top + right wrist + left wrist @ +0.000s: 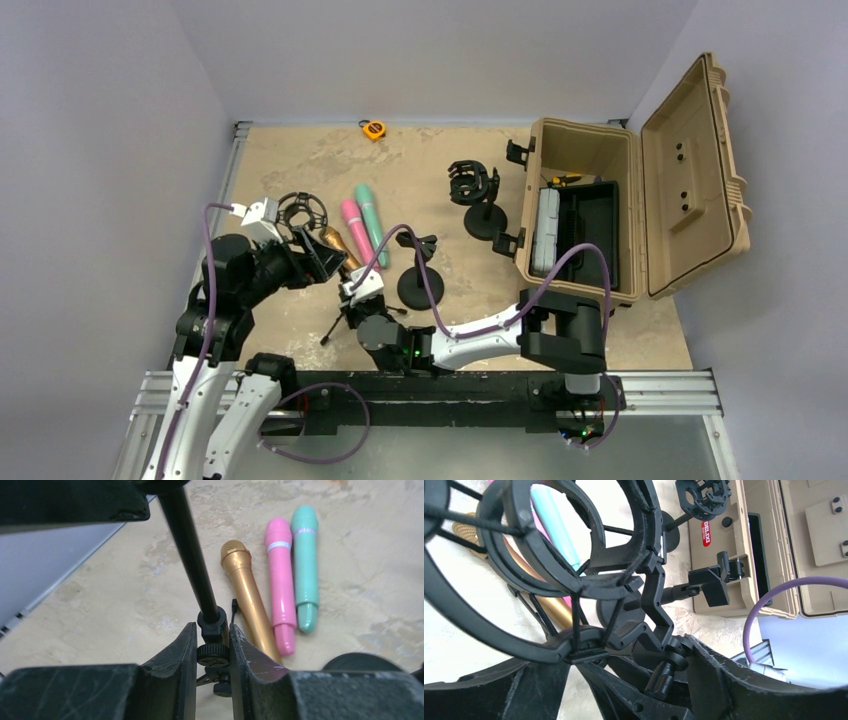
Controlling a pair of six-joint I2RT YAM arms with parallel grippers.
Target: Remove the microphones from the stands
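Note:
The gold microphone point(247, 592) lies flat on the table, outside the stand's black ring mount point(303, 212), beside my left gripper point(315, 255). In the left wrist view that ring mount point(541, 555) is empty, and the gold microphone point(555, 611) shows behind it. My left gripper point(614, 655) stands open, its fingers straddling the mount's swivel joint point(669, 652); the right finger touches the joint. My right gripper point(212, 635) is shut on the stand's pole point(192, 555) at its collar and knob. In the top view the right gripper point(358, 290) sits above the tripod legs point(335, 325).
A pink microphone point(280, 580) and a teal one point(306, 565) lie next to the gold one. Two round-based stands point(420, 285) point(485, 215) stand mid-table. An open tan case point(600, 200) fills the right side. An orange tape measure point(373, 129) lies at the back.

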